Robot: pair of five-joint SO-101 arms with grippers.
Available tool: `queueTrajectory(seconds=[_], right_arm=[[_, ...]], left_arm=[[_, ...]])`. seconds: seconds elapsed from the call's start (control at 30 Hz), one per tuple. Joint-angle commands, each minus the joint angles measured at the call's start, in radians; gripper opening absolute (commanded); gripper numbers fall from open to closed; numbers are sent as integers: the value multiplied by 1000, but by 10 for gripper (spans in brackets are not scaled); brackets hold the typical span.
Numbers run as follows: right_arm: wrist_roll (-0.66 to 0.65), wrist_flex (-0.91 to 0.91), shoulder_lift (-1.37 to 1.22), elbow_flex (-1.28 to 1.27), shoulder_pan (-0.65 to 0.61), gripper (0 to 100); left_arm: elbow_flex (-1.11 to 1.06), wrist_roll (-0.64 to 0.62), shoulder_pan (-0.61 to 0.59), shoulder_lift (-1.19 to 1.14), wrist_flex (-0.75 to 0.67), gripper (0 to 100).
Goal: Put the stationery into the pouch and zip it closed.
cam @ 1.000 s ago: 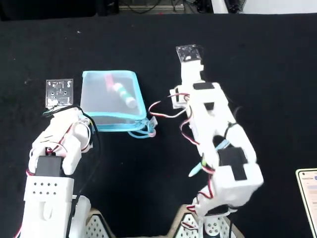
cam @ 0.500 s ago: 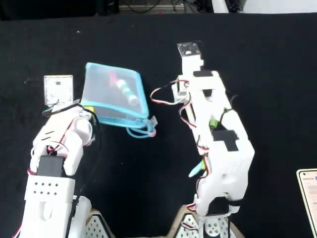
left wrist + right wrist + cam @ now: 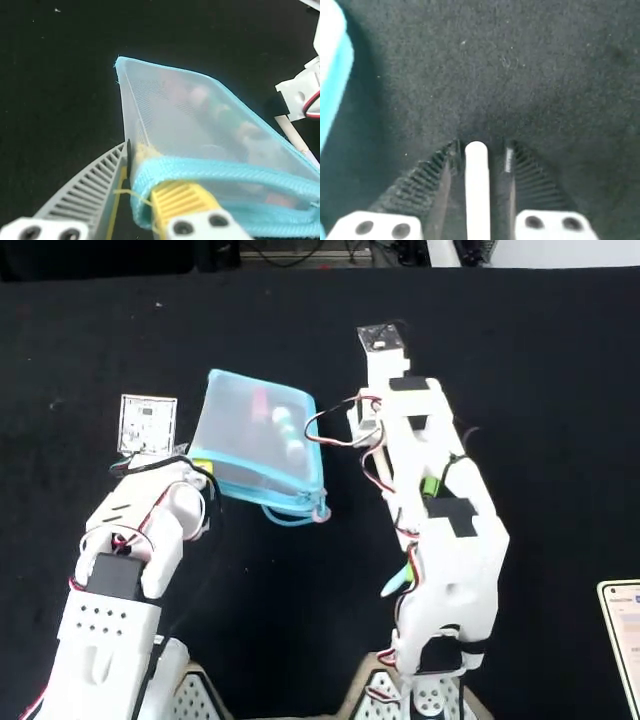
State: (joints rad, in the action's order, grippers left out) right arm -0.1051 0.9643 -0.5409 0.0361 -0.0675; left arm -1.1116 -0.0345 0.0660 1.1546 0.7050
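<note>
My left jaws are clenched on the pouch at one end of its blue zip edge, a yellow pad pressed on the trim. The pouch is askew over the black counter, left of the middle, between my two arms, its near corner just beside my right arm. Through the mesh I see stationery inside, as pink and white shapes. My right jaws are closing around a white stick that points out over bare counter, near the pouch's blue edge.
</note>
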Motion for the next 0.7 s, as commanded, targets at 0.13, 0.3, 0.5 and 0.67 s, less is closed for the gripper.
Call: queueTrajectory(seconds=[0.13,0.3,0.5,0.67], right_arm=[[-3,110,65,47,15,11],[2,120,200,-58,9,10],[2,52,433,-245,8,10],[3,-100,581,-437,9,11]], left_arm=[[22,-9,-107,11,75,30],[21,-9,-105,3,78,30],[19,-9,-105,3,74,30],[19,-9,-105,3,74,30]])
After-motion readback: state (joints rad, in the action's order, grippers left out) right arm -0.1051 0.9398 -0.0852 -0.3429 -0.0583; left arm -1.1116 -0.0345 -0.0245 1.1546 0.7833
